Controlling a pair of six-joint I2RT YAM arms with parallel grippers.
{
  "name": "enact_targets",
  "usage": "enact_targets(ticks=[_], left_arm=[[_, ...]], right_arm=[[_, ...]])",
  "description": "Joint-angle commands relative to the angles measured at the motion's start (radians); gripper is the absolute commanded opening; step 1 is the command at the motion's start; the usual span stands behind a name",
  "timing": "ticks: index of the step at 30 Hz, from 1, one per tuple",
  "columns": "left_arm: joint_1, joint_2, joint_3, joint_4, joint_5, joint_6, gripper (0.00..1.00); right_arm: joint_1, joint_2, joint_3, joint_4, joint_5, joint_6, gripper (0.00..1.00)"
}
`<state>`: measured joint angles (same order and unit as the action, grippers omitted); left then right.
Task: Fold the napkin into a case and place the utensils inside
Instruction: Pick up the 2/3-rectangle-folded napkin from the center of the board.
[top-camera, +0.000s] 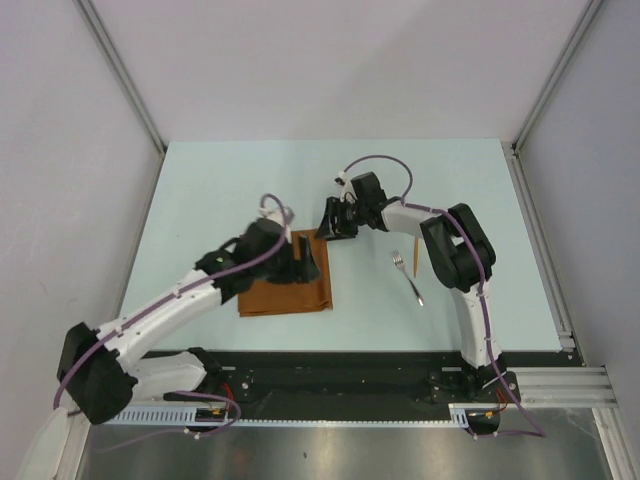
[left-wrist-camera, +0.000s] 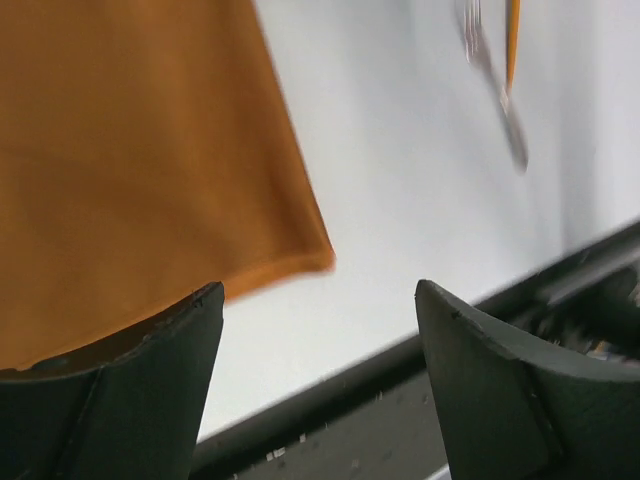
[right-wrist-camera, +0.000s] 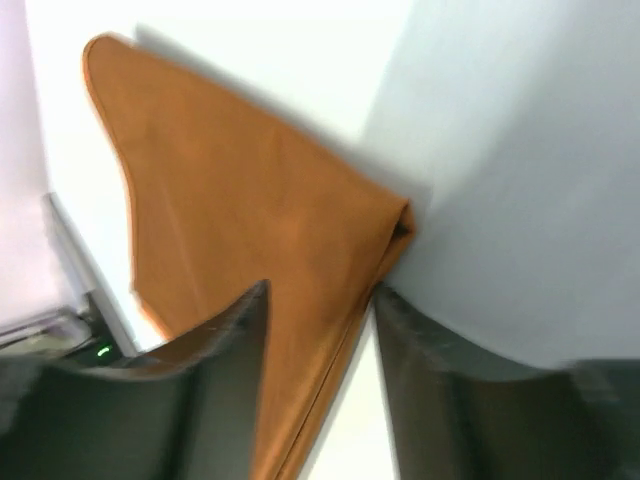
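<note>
Folded napkin (top-camera: 283, 293) lies flat on the counter (top-camera: 220, 190). Left pincer (left-wrist-camera: 320, 298) hovers over the napkin's right edge, spread wide with nothing between the fingers; the cloth's near corner sits just beside one finger. Right pincer (right-wrist-camera: 320, 295) is at the napkin's far right corner, fingers partly apart with cloth running between them; can't tell if it pinches. Fork (top-camera: 407, 277) and spoon (top-camera: 414, 250) lie right of the napkin, well apart from it.

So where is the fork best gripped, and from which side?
Probably the fork by its handle end nearest the arm bases, coming straight down from above and closing across the shaft: it lies flat on the table, and the orange spoon lies close beside its tines.
</note>
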<state>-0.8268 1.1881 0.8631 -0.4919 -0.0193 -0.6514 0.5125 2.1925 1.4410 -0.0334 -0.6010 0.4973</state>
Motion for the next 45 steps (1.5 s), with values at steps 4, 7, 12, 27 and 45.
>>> enact_targets(ticks=[4, 7, 12, 27, 45], left_arm=[[0.481, -0.001, 0.020, 0.101, 0.367, 0.082, 0.74], [0.613, 0.094, 0.051, 0.137, 0.495, 0.065, 0.66], [0.713, 0.122, 0.094, 0.139, 0.512, 0.082, 0.64], [0.784, 0.062, -0.006, 0.154, 0.567, 0.096, 0.64], [0.782, 0.111, 0.073, 0.060, 0.487, 0.140, 0.73]], right_arm=[[-0.014, -0.014, 0.203, -0.389, 0.305, -0.204, 0.69], [-0.008, -0.077, 0.228, -0.508, 0.427, -0.212, 0.72], [0.099, -0.240, 0.127, -0.548, 0.456, -0.206, 0.75], [0.392, -0.361, -0.257, -0.201, 0.299, -0.011, 0.21], [0.238, -0.355, -0.482, -0.174, 0.458, -0.103, 0.06]])
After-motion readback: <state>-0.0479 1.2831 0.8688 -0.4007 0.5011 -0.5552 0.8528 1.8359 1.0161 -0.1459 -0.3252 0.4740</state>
